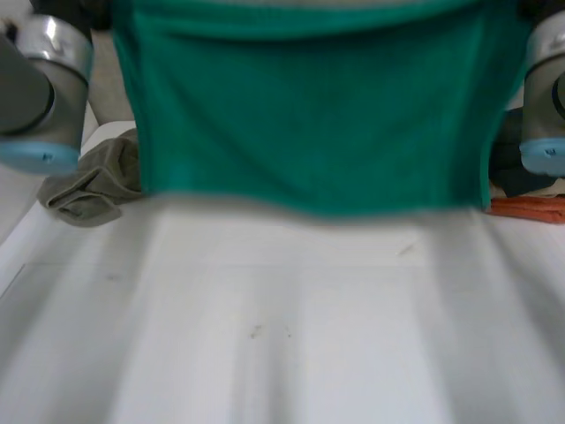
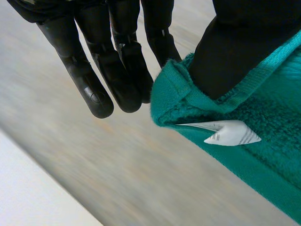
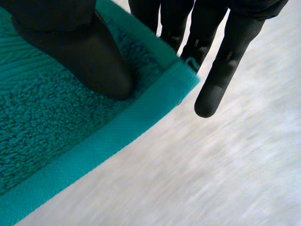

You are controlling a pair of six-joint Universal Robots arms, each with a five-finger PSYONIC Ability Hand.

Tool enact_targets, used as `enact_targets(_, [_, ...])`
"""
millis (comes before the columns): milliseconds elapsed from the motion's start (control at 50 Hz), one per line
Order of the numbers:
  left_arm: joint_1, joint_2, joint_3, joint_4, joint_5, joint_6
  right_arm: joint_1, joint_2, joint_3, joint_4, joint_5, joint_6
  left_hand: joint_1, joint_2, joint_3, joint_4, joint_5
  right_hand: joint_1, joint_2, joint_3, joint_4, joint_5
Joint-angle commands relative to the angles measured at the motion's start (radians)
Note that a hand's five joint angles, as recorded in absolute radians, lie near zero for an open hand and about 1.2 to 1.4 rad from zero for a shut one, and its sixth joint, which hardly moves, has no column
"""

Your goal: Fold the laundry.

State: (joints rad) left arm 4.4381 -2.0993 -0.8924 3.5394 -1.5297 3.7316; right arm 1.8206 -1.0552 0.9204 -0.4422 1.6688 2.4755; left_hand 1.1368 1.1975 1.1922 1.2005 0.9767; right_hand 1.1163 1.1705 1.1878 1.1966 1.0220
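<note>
Left arm [image 1: 44,97] seen raised at the table's left side. Below it, an olive cloth [image 1: 93,185] lies crumpled on the white table [image 1: 282,336], just beside the hanging edge of the green towel [image 1: 309,115].

Left hand [image 2: 117,70]: one corner of the towel is pinched between thumb and straight fingers. A white label [image 2: 230,133] is sewn into the hem just below that pinch.

Towel: held up in the air between both hands, spread flat, its lower hem above the table and apparently clear of it.

Right hand [image 3: 84,61]: the opposite corner is clamped, thumb pressed on the terry face, fingers straight behind the hem. An orange cloth [image 1: 530,208] lies on the table under the right arm [image 1: 543,97].

Step judged in hand: the towel is being stretched out for laying down. To be done well, both pinches are to be held firm and level, the top edge drawn taut, and the lower hem set down first on bare table between the two side cloths.

Orientation: the long axis appears to run across, from hand to hand; the free hem points down, sagging slightly.
</note>
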Motion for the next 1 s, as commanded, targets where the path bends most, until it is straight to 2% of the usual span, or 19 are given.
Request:
enact_targets(20, [0.001, 0.001, 0.001, 0.185, -0.032, -0.032, 0.005, -0.022, 0.051, -0.158, -0.008, 0.054, 0.259, 0.199, 0.204, 0.196, 0.245, 0.280, 0.226, 0.209, 0.200, 0.200])
enact_targets(120, [0.007, -0.002, -0.109, 0.165, -0.024, -0.033, 0.003, -0.002, 0.100, -0.067, -0.020, 0.072, 0.259, 0.199, 0.204, 0.196, 0.245, 0.280, 0.226, 0.209, 0.200, 0.200])
enact_targets(340, [0.015, -0.083, -0.457, 0.165, -0.018, -0.033, -0.001, 0.119, 0.290, 0.037, -0.138, 0.094, 0.259, 0.199, 0.204, 0.196, 0.245, 0.280, 0.226, 0.209, 0.200, 0.200])
enact_targets(440, [0.010, -0.088, -0.598, 0.138, -0.024, -0.021, -0.009, 0.110, 0.383, 0.155, -0.143, 0.076, 0.259, 0.199, 0.204, 0.196, 0.245, 0.280, 0.226, 0.209, 0.200, 0.200])
enact_targets(520, [0.015, 0.011, -0.746, 0.023, -0.030, 0.010, -0.012, 0.064, 0.483, 0.319, -0.139, 0.022, 0.259, 0.199, 0.204, 0.196, 0.245, 0.280, 0.226, 0.209, 0.200, 0.200])
enact_targets(600, [0.033, 0.172, -0.907, -0.204, -0.044, 0.097, -0.021, -0.109, 0.644, 0.520, -0.139, -0.105, 0.259, 0.199, 0.204, 0.196, 0.245, 0.280, 0.226, 0.209, 0.200, 0.200])
enact_targets(620, [0.044, 0.238, -0.969, -0.296, -0.058, 0.122, -0.041, -0.176, 0.714, 0.589, -0.139, -0.175, 0.259, 0.199, 0.204, 0.196, 0.245, 0.280, 0.226, 0.209, 0.200, 0.200])
enact_targets(700, [0.056, 0.425, -1.103, -0.497, -0.081, 0.168, -0.118, -0.316, 0.869, 0.707, -0.136, -0.369, 0.259, 0.199, 0.204, 0.196, 0.245, 0.280, 0.226, 0.209, 0.200, 0.200])
enact_targets(780, [0.049, 0.536, -1.151, -0.600, -0.067, 0.201, -0.158, -0.396, 0.934, 0.744, -0.144, -0.486, 0.259, 0.199, 0.204, 0.196, 0.245, 0.280, 0.226, 0.209, 0.200, 0.200])
enact_targets(900, [0.046, 0.533, -1.125, -0.550, -0.058, 0.209, -0.152, -0.393, 0.908, 0.683, -0.146, -0.428, 0.259, 0.199, 0.204, 0.196, 0.245, 0.280, 0.226, 0.209, 0.200, 0.200])
enact_targets(980, [0.035, 0.423, -1.047, -0.415, -0.060, 0.205, -0.146, -0.293, 0.830, 0.567, -0.146, -0.321, 0.259, 0.199, 0.204, 0.196, 0.245, 0.280, 0.226, 0.209, 0.200, 0.200])
enact_targets(1000, [0.024, 0.353, -0.990, -0.349, -0.069, 0.200, -0.135, -0.231, 0.792, 0.522, -0.144, -0.282, 0.259, 0.199, 0.204, 0.196, 0.245, 0.280, 0.226, 0.209, 0.200, 0.200])
